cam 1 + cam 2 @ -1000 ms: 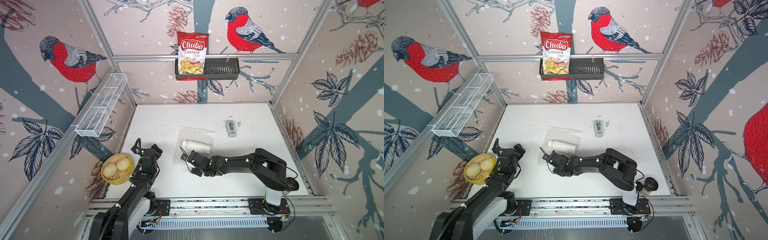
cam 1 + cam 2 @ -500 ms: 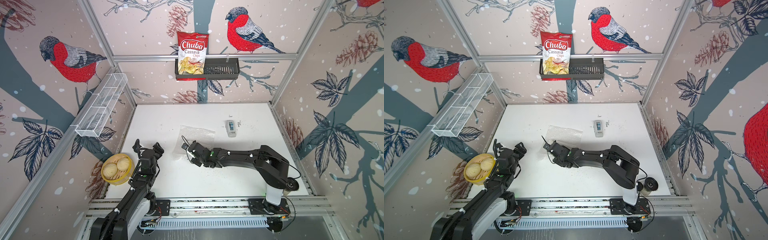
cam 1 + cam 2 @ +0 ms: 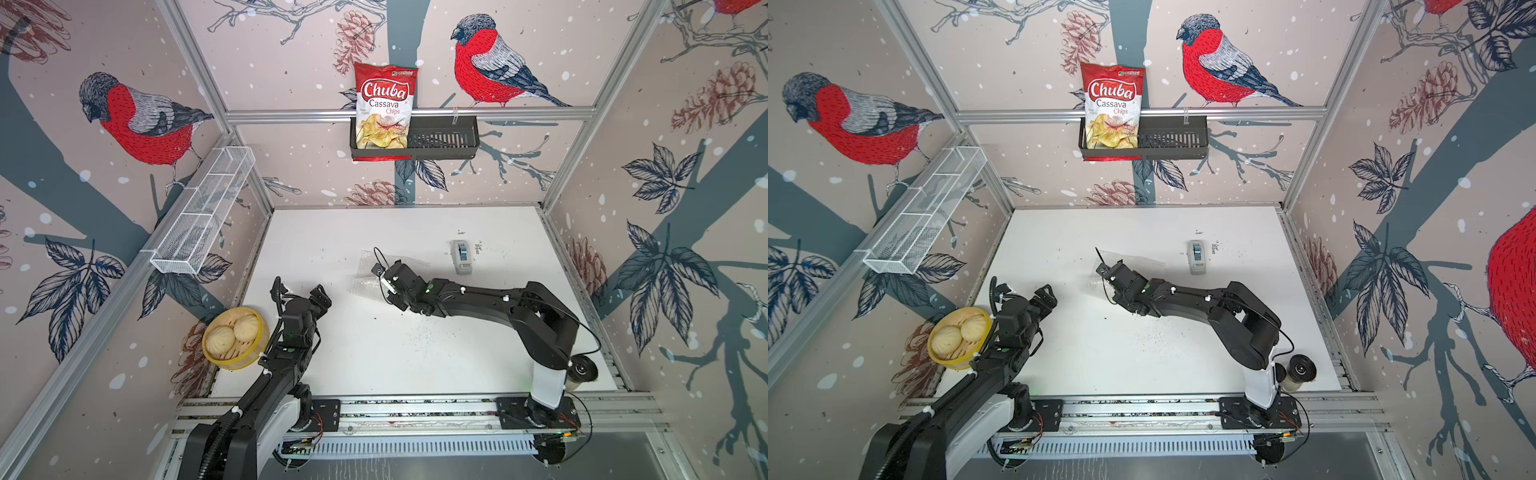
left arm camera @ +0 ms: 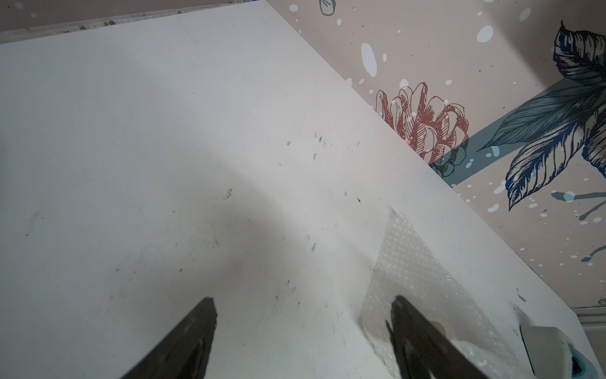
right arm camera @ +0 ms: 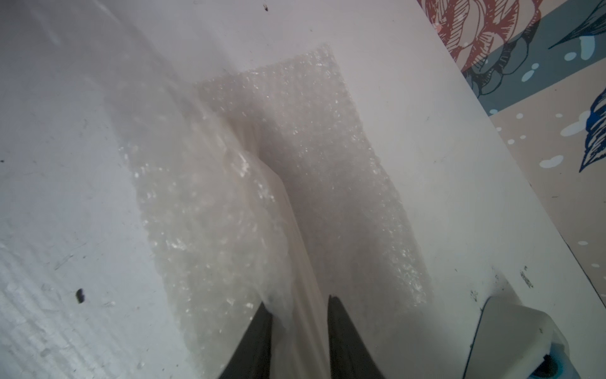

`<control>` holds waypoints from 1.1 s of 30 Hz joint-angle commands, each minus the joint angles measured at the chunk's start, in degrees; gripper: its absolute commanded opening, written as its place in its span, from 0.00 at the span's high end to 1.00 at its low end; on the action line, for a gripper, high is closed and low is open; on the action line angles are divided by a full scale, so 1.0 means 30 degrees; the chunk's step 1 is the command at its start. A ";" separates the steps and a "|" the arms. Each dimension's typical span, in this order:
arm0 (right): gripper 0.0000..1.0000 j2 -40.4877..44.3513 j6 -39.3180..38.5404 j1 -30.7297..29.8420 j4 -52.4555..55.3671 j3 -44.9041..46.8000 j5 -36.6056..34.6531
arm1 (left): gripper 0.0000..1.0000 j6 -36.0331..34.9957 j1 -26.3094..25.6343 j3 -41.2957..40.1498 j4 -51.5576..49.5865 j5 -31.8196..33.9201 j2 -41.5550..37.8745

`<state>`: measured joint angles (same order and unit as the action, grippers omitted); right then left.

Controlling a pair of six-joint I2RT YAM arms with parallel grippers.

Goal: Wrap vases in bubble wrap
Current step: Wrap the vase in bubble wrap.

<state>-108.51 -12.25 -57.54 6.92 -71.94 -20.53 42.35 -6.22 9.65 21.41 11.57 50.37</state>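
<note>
The bubble wrap (image 3: 363,286) lies in the middle of the white table (image 3: 374,353), and my right gripper (image 3: 384,286) hovers low over it. In the right wrist view a flap of bubble wrap (image 5: 328,147) is folded over a cream ribbed vase (image 5: 308,295). The vase lies in line with the gap of my right gripper (image 5: 298,300), whose jaws stand a little apart. In both top views the arm hides the vase. My left gripper (image 3: 303,291) is open and empty near the left edge. One corner of the bubble wrap (image 4: 406,262) shows beyond its fingers (image 4: 413,321).
A white tape dispenser (image 3: 462,257) sits just behind the wrap on the right. A yellow basket of buns (image 3: 232,338) stands beside the left arm. A black wall basket (image 3: 440,141) holds a chips bag (image 3: 384,108). A wire rack (image 3: 203,212) hangs on the left wall.
My right gripper moved away from the front edge across the vase, drawing the wrap's near edge over it, and its jaws have parted. The left arm has hardly moved.
</note>
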 commanded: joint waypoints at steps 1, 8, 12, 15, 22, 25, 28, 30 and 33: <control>0.68 -0.0372 -0.0019 0.0346 -0.0684 -0.0404 0.0253 | 0.17 -0.0356 0.0015 0.0004 0.0916 -0.0358 0.0100; 0.59 -0.0334 0.0160 0.1023 -0.1330 -0.0544 0.0937 | 0.12 -0.1434 -0.0726 0.0683 0.1096 -0.1408 0.0877; 0.58 -0.0363 0.0130 0.1684 -0.1511 -0.0768 0.2063 | 0.08 -0.2098 -0.2259 0.2335 0.0544 -0.1257 0.1964; 0.58 -0.0408 0.0187 0.2162 -0.1594 -0.0752 0.2686 | 0.04 -0.1651 -0.2606 0.3225 0.0298 -0.1880 0.3394; 0.58 -0.0364 0.0173 0.2540 -0.2034 -0.0198 0.3908 | 0.02 -0.2348 -0.4373 0.6122 0.0069 -0.2316 0.6913; 0.58 -0.0193 0.0160 0.2623 -0.2315 0.0065 0.4235 | 0.02 -0.2487 -0.4437 0.7561 -0.0624 -0.2564 0.8567; 0.58 0.0056 0.0211 0.2663 -0.2636 0.0339 0.4510 | 0.02 -0.2587 -0.4446 0.8570 -0.0830 -0.2769 1.0008; 0.58 0.0162 0.0216 0.2656 -0.2716 0.0433 0.4687 | 0.02 -0.2588 -0.4446 0.9149 -0.0892 -0.2976 1.0836; 0.59 0.0280 0.0173 0.2657 -0.2811 0.0513 0.4828 | 0.02 -0.2544 -0.4475 0.9999 -0.1066 -0.3240 1.1982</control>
<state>-108.29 -12.03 -49.47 0.19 -70.57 -7.33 34.98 -19.57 38.04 18.87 3.01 84.53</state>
